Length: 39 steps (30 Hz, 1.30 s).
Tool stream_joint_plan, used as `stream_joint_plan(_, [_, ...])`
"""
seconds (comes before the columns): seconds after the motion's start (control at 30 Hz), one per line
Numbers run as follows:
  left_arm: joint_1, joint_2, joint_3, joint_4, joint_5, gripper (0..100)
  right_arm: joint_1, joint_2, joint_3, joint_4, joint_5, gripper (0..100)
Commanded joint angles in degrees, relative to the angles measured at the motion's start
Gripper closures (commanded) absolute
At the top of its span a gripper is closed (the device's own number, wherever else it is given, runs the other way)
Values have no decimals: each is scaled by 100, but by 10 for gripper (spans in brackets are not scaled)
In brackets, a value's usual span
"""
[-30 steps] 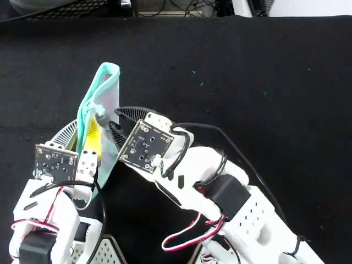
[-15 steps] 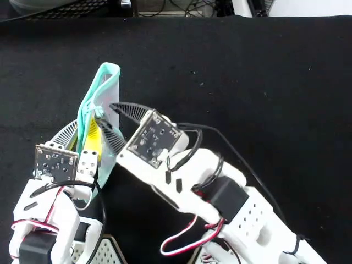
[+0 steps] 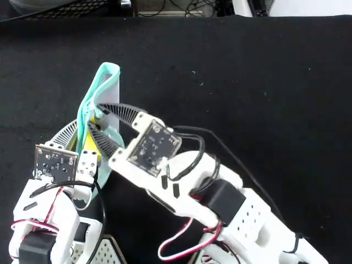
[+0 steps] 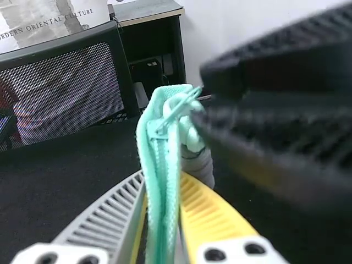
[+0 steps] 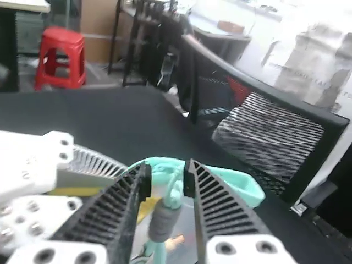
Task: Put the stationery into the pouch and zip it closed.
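A mint-green pouch [image 3: 105, 87] stands on edge on the black table. My left gripper [image 3: 85, 129] is shut on its lower end, with the grey finger [image 4: 104, 214] and the yellow finger [image 4: 212, 217] pressed against either side of the pouch [image 4: 162, 159]. My right gripper [image 3: 97, 116] is open, its black ribbed fingers [image 5: 113, 212] straddling the pouch's zipper edge. The green pull cord [image 5: 175, 190] with its grey sleeve [image 5: 159, 223] hangs between those fingers. Whatever is inside the pouch is hidden.
Black cloth [image 3: 258, 82] covers the table, with wide free room to the right and behind the pouch. The table's back edge [image 3: 220, 16] lies at the top. Perforated white arm bases [image 3: 110, 250] sit at the near edge.
My right gripper has slid further along the pouch toward my left gripper and spread its fingers wider around the zipper edge. The left arm and pouch stay put.
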Motion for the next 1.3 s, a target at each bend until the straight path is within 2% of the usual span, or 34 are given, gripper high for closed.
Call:
stream_joint_plan(0.0, [-22, -18, -13, -79, -44, 970, 141, 224, -277, -246, -9, 892])
stream_joint_plan(0.2, [-22, -18, -13, -79, -44, 970, 369, 602, -277, -237, -35, 892])
stream_joint_plan(0.67, [-22, -18, -13, -79, -44, 970, 378, 602, -312, -369, -9, 894])
stream_joint_plan(0.83, [-22, -18, -13, -79, -44, 970, 519, 637, -224, -651, 0, 972])
stream_joint_plan(1.0, [-22, -18, -13, -70, -44, 970, 624, 866, -163, -905, -9, 936])
stream_joint_plan(1.27, [-22, -18, -4, -70, -44, 970, 624, 1007, -136, -844, -9, 942])
